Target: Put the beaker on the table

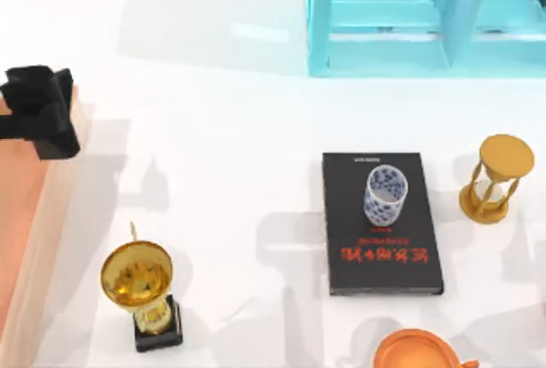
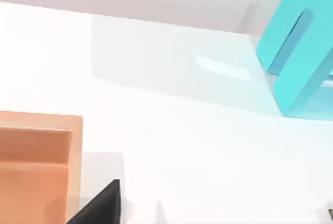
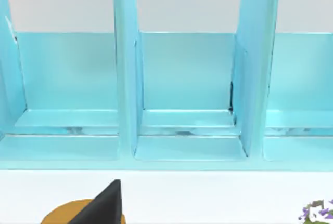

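At the far left of the top view the left gripper (image 1: 38, 112) hung over the edge of the orange-pink tray (image 1: 26, 214); whether its fingers were parted or closed could not be told. Well off to its right and nearer the front edge stood the gold trophy goblet (image 1: 141, 287) on its black base. Further right again, far from that gripper, lay the black book (image 1: 380, 223) with red lettering, and on its upper half stood the beaker (image 1: 385, 195), so it was not yet on the table (image 1: 230, 129). The right gripper (image 3: 106, 203) showed as one dark finger in the right wrist view, facing the turquoise shelf (image 3: 182, 104), with a purple-flecked edge in one corner of that view that was not the beaker; its fingers' state could not be told either.

The beaker stood upright, long axis vertical, open mouth up. It looked like thin glazed porcelain: light, stiff, slippery and easily chipped. I judged the best hold to be across the cylindrical wall at mid-height with moderate squeeze, lifting straight up off the book. The gold hourglass (image 1: 496, 178) stood to the book's right, and an orange round vessel (image 1: 418, 353) sat at the front edge.
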You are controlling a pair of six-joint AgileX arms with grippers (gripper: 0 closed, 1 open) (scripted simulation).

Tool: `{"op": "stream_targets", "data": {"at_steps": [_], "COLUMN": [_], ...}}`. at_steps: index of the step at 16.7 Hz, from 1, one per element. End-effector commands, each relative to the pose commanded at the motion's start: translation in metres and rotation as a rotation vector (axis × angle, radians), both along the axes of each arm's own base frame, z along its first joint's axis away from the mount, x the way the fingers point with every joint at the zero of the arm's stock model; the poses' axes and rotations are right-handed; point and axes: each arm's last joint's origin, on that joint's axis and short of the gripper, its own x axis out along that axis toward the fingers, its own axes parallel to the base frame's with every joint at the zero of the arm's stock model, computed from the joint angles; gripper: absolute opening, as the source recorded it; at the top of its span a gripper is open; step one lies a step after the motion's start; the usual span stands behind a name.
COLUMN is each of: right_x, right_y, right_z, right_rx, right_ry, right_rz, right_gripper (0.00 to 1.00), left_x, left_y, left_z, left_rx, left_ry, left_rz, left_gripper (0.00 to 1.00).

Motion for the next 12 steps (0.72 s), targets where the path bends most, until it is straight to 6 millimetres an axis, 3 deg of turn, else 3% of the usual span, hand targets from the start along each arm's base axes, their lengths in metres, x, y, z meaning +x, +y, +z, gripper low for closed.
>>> {"op": "stream_targets", "data": {"at_steps": [3,6,9,12], "right_x": [0.0,0.0,0.0,0.0], "right_y": [0.0,0.0,0.0,0.0], "right_z": [0.0,0.0,0.0,0.0], "right_rx": [0.0,0.0,0.0,0.0], "right_ry": [0.0,0.0,0.0,0.0], "right_rz": [0.0,0.0,0.0,0.0], "right_gripper": [1.0,1.0,1.0,1.0], "left_x": [0.039,0.08,0.113,0.131], "left_y": [-0.037,-0.092,-0.159,-0.229], "left_z": [0.039,0.061,0.062,0.044], "left_rx": [-0.027,-0.021,0.018,0.081], "left_ry": [0.176,0.353,0.513,0.642], "left_rz": [-0.043,-0.068,-0.074,-0.063], "left_gripper": [1.0,1.0,1.0,1.0]}}
